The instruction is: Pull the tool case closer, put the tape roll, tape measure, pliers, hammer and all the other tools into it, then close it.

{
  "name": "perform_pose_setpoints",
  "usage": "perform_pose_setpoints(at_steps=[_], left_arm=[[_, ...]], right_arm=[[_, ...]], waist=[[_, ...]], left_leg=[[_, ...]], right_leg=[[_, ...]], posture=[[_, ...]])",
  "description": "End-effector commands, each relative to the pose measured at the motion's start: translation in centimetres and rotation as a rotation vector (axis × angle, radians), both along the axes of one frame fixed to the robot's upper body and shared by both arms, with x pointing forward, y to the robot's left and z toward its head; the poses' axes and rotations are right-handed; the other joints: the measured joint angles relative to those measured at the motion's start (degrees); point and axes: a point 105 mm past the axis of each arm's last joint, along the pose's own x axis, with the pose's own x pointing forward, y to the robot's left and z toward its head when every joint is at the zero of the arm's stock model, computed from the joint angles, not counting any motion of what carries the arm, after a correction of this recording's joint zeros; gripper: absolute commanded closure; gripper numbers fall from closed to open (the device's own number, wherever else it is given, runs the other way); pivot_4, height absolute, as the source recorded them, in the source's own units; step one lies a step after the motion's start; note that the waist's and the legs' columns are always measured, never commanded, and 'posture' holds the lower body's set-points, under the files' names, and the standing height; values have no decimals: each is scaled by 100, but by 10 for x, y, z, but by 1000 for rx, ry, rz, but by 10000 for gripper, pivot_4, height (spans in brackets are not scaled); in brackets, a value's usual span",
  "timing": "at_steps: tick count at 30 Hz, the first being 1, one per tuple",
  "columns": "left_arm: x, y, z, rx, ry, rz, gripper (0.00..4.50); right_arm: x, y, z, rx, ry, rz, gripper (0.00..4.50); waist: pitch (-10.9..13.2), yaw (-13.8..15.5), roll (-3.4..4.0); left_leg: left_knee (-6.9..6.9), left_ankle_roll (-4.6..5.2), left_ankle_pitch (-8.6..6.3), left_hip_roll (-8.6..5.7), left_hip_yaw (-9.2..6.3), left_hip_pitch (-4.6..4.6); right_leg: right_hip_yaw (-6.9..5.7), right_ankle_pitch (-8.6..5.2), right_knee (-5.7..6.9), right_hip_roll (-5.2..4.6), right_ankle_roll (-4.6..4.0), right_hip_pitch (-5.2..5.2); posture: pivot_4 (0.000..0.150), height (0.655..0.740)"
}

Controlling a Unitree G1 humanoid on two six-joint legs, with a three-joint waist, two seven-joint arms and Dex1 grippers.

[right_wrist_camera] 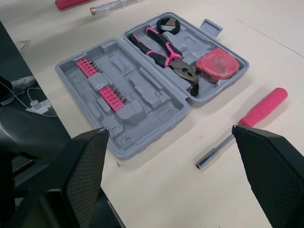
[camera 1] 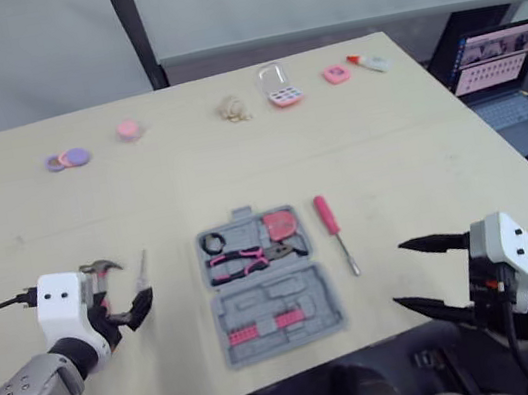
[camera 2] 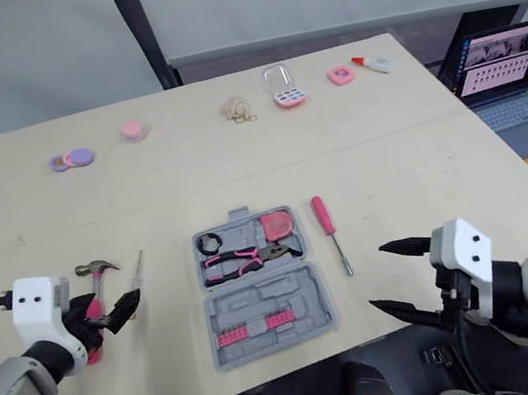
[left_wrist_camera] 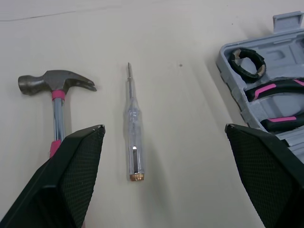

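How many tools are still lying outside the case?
3: the hammer and the clear screwdriver left of the tool case, by the left gripper; the pink-handled driver on its right. Nothing seems hidden.

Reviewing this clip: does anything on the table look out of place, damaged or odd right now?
Nothing looks damaged or spilled. The open tool case lies flat. Lying outside it: hammer and clear tester screwdriver on its left, pink-handled driver on its right.

Worktable and laptop suggest an office lab.
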Motion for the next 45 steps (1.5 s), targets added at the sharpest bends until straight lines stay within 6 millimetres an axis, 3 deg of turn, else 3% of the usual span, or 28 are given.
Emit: perform_pose_setpoints(at_steps=[1,13,20,45], left_arm=[[1,8,-2,32,7,22,1247],[44,-2,-25,34,30,6,1247],[60,-10,-30,42,27,3,1247],[52,-1,-44,66,60,110,1247]], right_arm=[[1,-1,9,-18,-61,-14,1039],[1,-1,10,-33,-86,-54,1039],[-1,-1,10,-37,-90,-73,1039],[-7,9,10,24,-73,-36,1039]], waist=[[0,9,0],[0,10,0],[0,8,0],[-1,12,-1]], left_leg=[[0,-1,0,0,0,0],[-3,-2,2,-5,1,-5],[-1,-3,3,-5,2,-6],[0,-2,4,-5,-1,-7]], right_leg=[[0,0,0,0,0,0],[-3,1,6,-1,1,-7],[-5,3,7,-1,5,-7],[-5,4,7,-3,8,-7]], posture=[[1500,7287],[1500,7287],[1500,7287],[1500,7287]])
